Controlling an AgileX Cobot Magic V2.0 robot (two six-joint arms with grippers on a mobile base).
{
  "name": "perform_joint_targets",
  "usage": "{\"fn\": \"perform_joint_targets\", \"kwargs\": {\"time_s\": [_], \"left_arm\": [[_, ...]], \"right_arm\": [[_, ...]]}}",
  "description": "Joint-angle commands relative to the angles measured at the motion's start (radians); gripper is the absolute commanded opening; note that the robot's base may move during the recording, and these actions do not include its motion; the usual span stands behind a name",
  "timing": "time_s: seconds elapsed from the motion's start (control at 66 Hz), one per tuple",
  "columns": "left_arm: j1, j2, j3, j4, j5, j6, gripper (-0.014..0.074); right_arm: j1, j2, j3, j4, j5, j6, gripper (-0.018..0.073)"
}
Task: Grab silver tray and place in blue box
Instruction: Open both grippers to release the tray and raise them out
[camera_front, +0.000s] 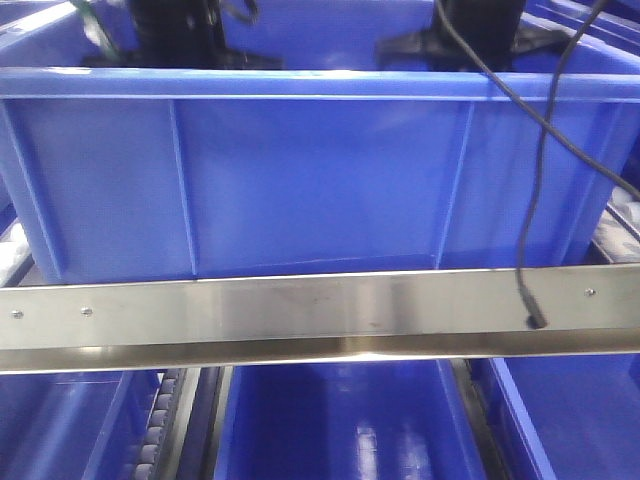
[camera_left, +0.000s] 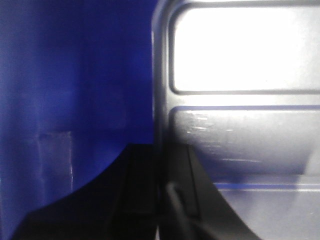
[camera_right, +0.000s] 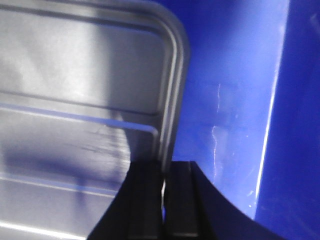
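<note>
The blue box (camera_front: 310, 180) fills the front view, and both black arms reach down into it from above. The silver tray (camera_left: 245, 125) shows in the left wrist view with its raised ridges, inside the box, next to the blue inner wall (camera_left: 75, 90). My left gripper (camera_left: 159, 165) is shut on the tray's left rim. In the right wrist view the silver tray (camera_right: 85, 90) lies beside the box's inner wall (camera_right: 235, 100). My right gripper (camera_right: 163, 175) is shut on the tray's right rim. The tray is hidden in the front view.
A steel rail (camera_front: 320, 315) runs across in front of the box. Lower blue bins (camera_front: 340, 420) sit beneath it. A black cable (camera_front: 540, 180) hangs over the box's front right, ending on the rail.
</note>
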Motion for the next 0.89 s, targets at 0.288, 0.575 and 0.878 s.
{"fn": "perform_joint_targets", "kwargs": {"time_s": [0.288,0.575,0.878], "left_arm": [[0.001,-0.052,-0.049,-0.051,-0.071,0.065,0.0229],[0.001,-0.058,-0.101,-0.050,-0.023,0.077,0.0504],[-0.001,-0.148,-0.132,-0.038,0.057,0.170,0.0484]], "right_arm": [[0.008,-0.063,-0.045,0.012,-0.076,-0.020,0.0333],[0.008,-0.072,-0.058,-0.001,-0.061,-0.020,0.0601],[0.008,-0.176,-0.081,-0.001,-0.040,-0.020,0.0386]]}}
